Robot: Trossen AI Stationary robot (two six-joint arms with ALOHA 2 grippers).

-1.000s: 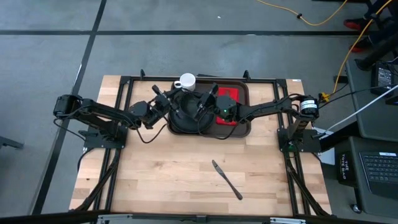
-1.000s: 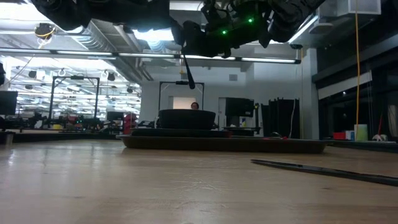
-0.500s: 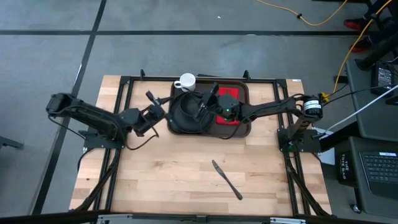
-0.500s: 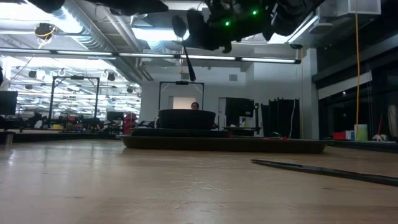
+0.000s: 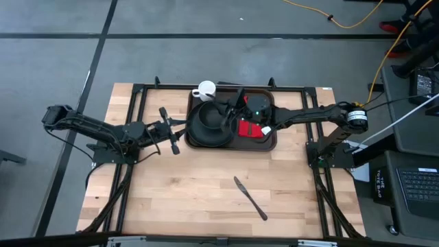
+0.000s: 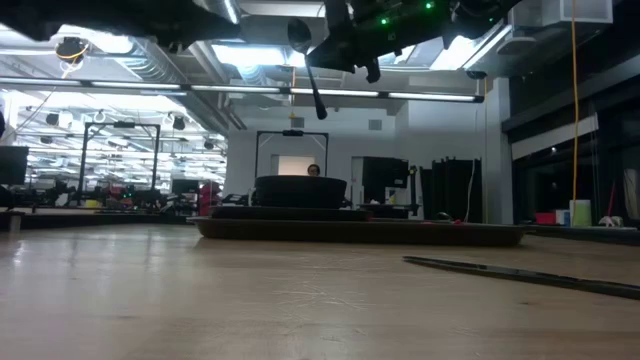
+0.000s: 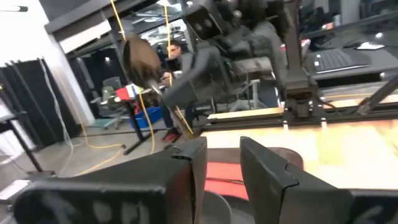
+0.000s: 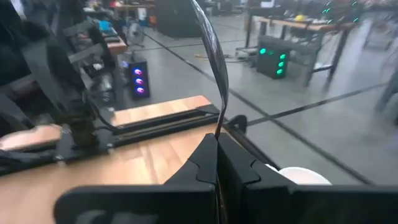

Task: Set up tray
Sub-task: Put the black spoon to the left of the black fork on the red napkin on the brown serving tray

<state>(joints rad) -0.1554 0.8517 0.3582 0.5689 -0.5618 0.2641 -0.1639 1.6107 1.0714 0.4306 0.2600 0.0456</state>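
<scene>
Wooden table (image 5: pixel 178 185), butcher-block top, on a grey floor; black frame rails run along its edges.

Tray (image 5: pixel 269 142): dark brown, at the far middle of the table. Holds a round black plate (image 5: pixel 206 127) on its left part and a red item (image 5: pixel 248 130) to the right of the plate.

Cup (image 5: pixel 205 90): white, in the tray's far left corner.

Knife (image 5: pixel 250 197): lying flat on the near half of the table, well apart from the tray, slanted.

Right gripper (image 5: pixel 236 111): raised over the tray, between plate and red item. Fingers clamped together on a spoon (image 8: pixel 211 43); in the right wrist view the bowl rises from between the closed fingers (image 8: pixel 199 165). In the low view the spoon (image 6: pixel 303 55) hangs above the tray (image 6: pixel 360 231), bowl uppermost, clear of everything below.

Left gripper (image 5: pixel 169 130): over bare table just left of the tray, touching nothing. Left wrist view shows its two fingers (image 7: pixel 264 171) parted with a gap between them, nothing held.
</scene>
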